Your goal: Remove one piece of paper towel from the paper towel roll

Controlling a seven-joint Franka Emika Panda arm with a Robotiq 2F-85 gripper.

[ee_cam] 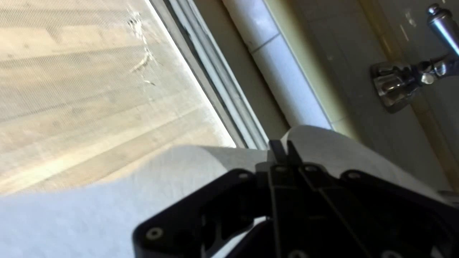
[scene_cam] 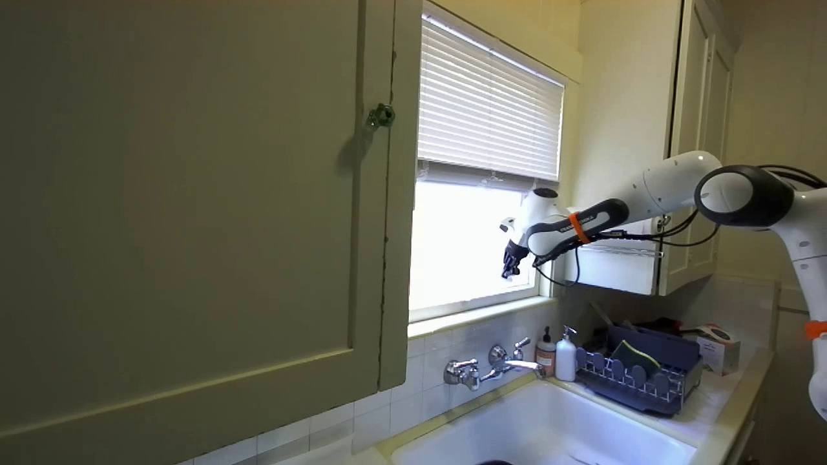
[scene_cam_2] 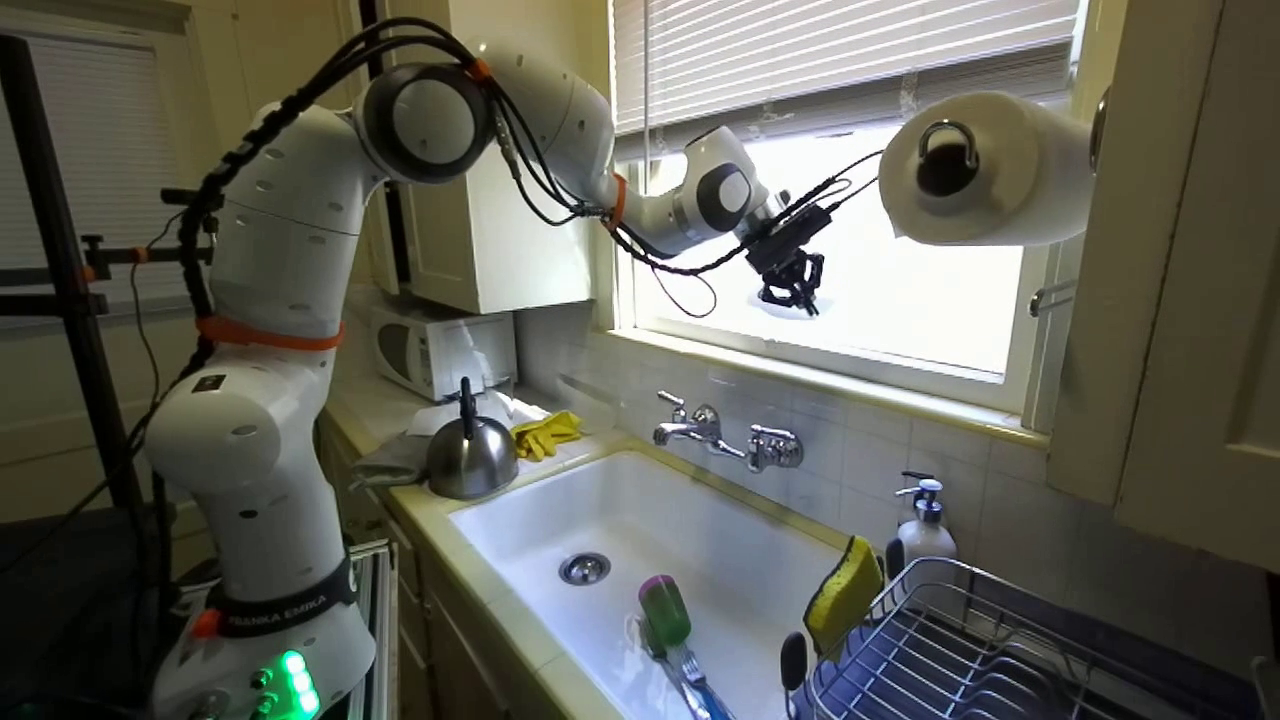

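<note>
The sheet [ee_cam: 104,215] is pinched by the gripper [ee_cam: 282,147], jaws clamped on it, well apart from the roll [scene_cam_2: 1010,190]; seemingly torn free, it should be carried smoothly past the sink [scene_cam_2: 740,565] and released somewhere dry.

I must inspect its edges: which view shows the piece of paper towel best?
The wrist view: the piece of paper towel shows large on both sides of the gripper. Both exterior views almost lose it against the bright window.
</note>
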